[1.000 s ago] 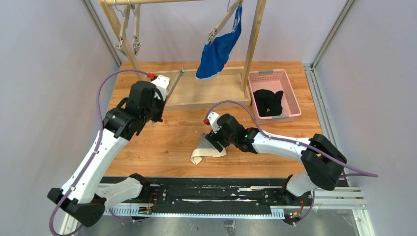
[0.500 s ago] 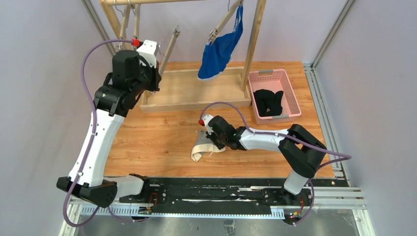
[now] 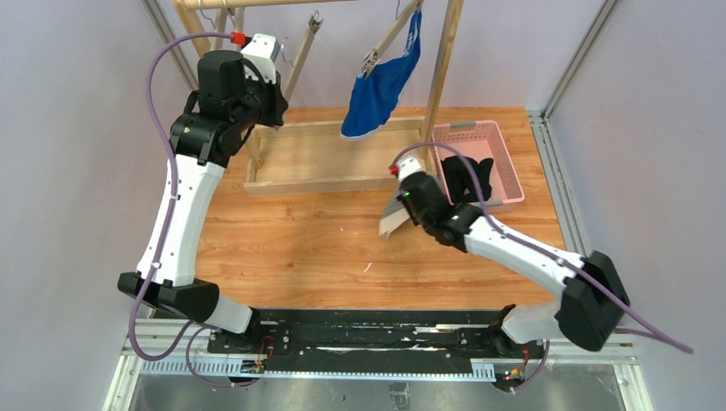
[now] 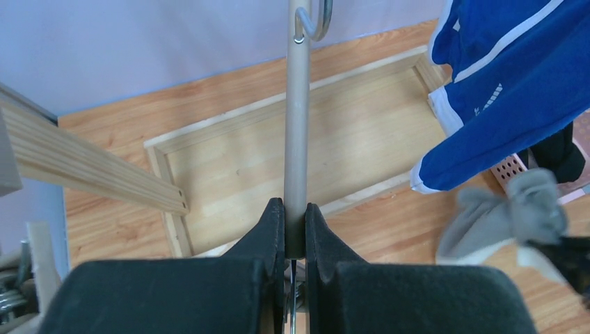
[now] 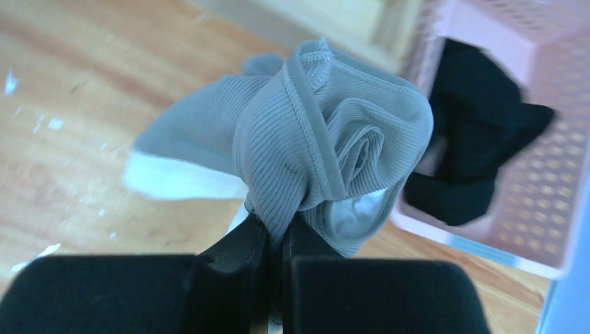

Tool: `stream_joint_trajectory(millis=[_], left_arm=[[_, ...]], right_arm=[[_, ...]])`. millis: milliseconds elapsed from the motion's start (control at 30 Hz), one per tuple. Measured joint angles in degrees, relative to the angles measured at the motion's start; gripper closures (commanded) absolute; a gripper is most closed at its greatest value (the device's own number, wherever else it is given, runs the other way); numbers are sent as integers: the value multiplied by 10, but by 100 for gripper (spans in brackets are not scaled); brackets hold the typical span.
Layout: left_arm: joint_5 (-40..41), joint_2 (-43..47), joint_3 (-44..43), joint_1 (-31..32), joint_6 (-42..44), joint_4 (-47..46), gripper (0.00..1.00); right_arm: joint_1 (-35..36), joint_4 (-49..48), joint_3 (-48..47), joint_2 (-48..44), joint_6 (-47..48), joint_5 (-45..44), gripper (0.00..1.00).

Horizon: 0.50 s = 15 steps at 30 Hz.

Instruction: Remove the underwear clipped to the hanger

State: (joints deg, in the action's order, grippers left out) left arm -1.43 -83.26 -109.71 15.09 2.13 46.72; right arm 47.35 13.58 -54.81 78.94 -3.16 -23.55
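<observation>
My left gripper point(image 3: 276, 86) point(image 4: 295, 209) is shut on the grey bar of an empty hanger point(image 4: 298, 125), held high at the back left by the wooden rack; the bar point(image 3: 300, 56) slants up to its clip. My right gripper point(image 3: 401, 210) point(image 5: 276, 229) is shut on the bunched grey underwear point(image 5: 327, 146) point(image 3: 392, 220) point(image 4: 511, 217), lifted off the table just left of the pink basket point(image 3: 507, 163) point(image 5: 549, 202). The black underwear point(image 3: 467, 177) point(image 5: 473, 146) lies in that basket. Blue underwear point(image 3: 377, 90) point(image 4: 501, 90) hangs clipped to a second hanger point(image 3: 387, 41) on the rack.
The wooden rack's base frame point(image 3: 334, 181) lies across the back of the table, with its right post point(image 3: 443, 77) between the blue underwear and the basket. Grey walls and metal rails close in both sides.
My right gripper shut on the grey underwear and carried it up and right toward the basket. My left arm raised the hanger up to the rack.
</observation>
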Motion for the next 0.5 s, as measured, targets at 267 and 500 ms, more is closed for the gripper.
stream_joint_trajectory(millis=[267, 500], left_arm=[[-13, -3, -18, -24, -19, 0, 100], [-23, -12, -40, -32, -42, -14, 100]], right_arm=[[-135, -17, -13, -112, 21, -37, 100], [-276, -44, -23, -113, 35, -14, 99]])
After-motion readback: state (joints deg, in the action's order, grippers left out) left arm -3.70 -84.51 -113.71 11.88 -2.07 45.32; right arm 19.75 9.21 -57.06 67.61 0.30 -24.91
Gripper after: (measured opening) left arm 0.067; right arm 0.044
